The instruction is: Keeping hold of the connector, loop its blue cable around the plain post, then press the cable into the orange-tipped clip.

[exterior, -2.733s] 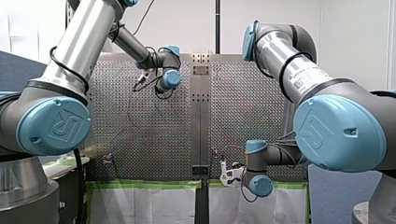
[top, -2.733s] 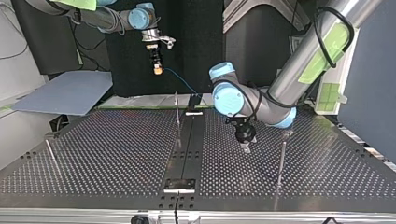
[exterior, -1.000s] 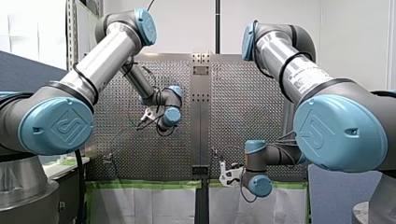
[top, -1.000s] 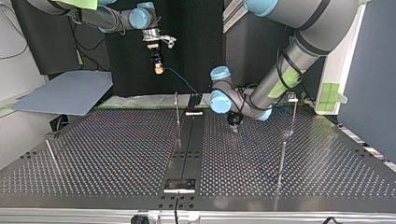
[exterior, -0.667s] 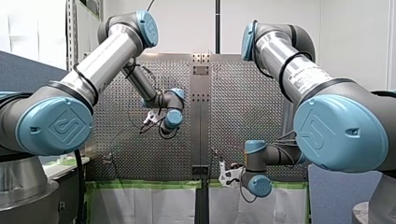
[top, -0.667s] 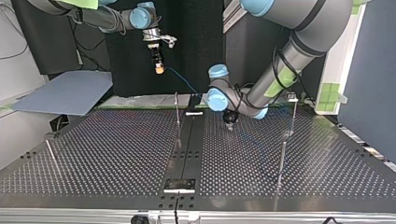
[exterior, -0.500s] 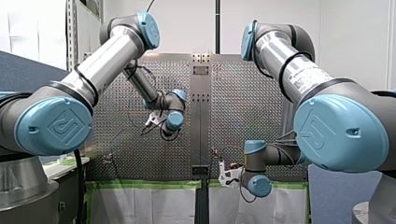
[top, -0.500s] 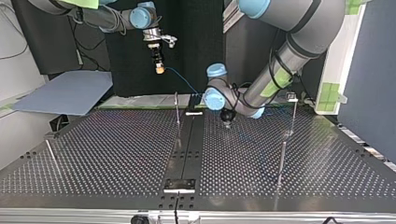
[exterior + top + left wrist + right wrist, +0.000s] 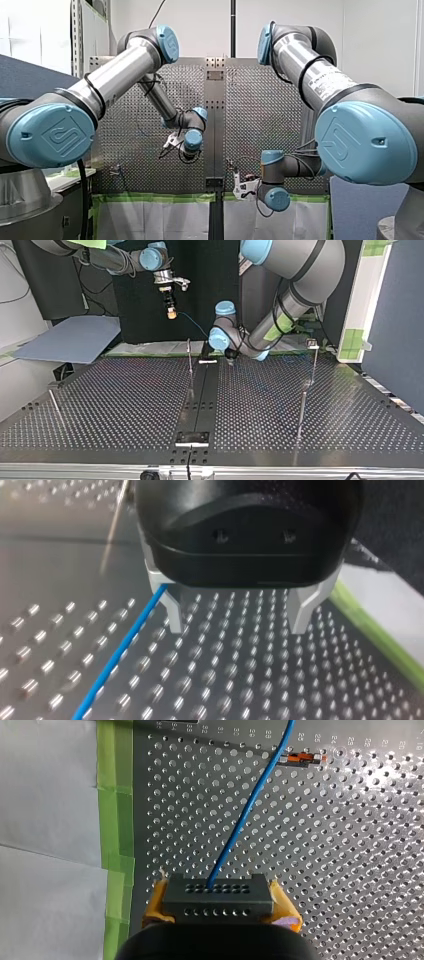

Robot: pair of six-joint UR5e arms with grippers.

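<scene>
Yellow pads [image 9: 284,907] of my right gripper [image 9: 219,906] clamp the dark connector [image 9: 219,894] in the right wrist view, high over the edge of the worktop [image 9: 360,885], and its blue cable [image 9: 248,810] runs straight ahead, passing close by the orange-tipped clip [image 9: 300,757]. In the left wrist view my left gripper [image 9: 237,615] stands wide and empty, the cable lying lengthwise just outside one metal finger, not between the two. From the top view the cable slopes down from the connector toward that low left gripper, the nearer arm to it, beside a thin post [image 9: 189,360]; whether that one is plain-topped I cannot tell.
</scene>
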